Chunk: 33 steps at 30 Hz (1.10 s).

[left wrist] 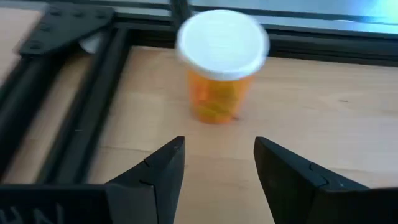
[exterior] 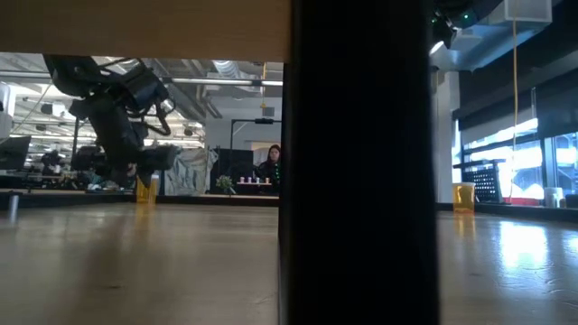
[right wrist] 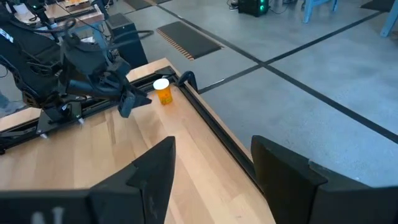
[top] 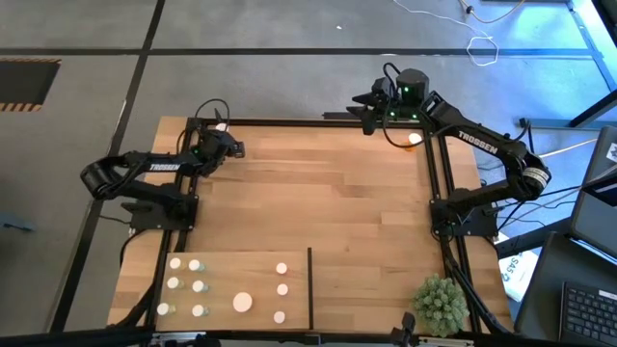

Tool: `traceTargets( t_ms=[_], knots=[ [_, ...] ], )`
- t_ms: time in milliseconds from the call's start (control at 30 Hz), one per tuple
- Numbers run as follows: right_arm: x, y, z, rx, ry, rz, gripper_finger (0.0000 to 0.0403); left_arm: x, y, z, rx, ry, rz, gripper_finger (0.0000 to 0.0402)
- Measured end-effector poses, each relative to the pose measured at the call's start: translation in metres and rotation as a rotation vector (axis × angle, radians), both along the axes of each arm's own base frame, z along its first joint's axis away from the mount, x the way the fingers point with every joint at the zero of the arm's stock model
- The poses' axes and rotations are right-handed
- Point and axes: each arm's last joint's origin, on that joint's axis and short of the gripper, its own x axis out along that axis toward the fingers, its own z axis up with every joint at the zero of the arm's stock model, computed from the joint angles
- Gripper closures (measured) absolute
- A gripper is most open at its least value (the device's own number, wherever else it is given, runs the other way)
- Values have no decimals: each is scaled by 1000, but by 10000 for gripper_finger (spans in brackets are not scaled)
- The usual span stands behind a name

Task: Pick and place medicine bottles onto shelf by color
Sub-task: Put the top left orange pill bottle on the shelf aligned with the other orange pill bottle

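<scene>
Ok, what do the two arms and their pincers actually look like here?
Both arms are dark, jointed and near black. The right arm carries white TROSSEN lettering along one link, with green lights glowing at its wrist and black cables looping off it. The left arm has the same lettering too. Each pincer, as with the left pincer, has two matte black, wedge-shaped fingers.

The counter lies bare across its middle. An orange bottle stands just ahead of the left pincer, hemmed by the black frame.
</scene>
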Motion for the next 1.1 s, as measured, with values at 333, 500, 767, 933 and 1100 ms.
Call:
traceTargets(
  t_ms=[333, 500, 767, 933, 1100],
  knots=[
    [0, 0, 0, -3, 2, -3, 189, 4, 9, -15, 27, 31, 54, 215],
    [-1, -2, 0, -17, 16, -55, 189, 5, 11, -16, 40, 2, 77, 215],
    [-1, -2, -1, -45, 36, -67, 189, 6, 14, -10, 110, -33, 121, 215],
    [-1, -2, -1, -42, 35, -68, 189, 6, 16, -7, 165, -25, 163, 215],
    [-1, -2, -1, -42, 35, -67, 189, 6, 16, -12, 157, 5, 173, 215]
  ],
)
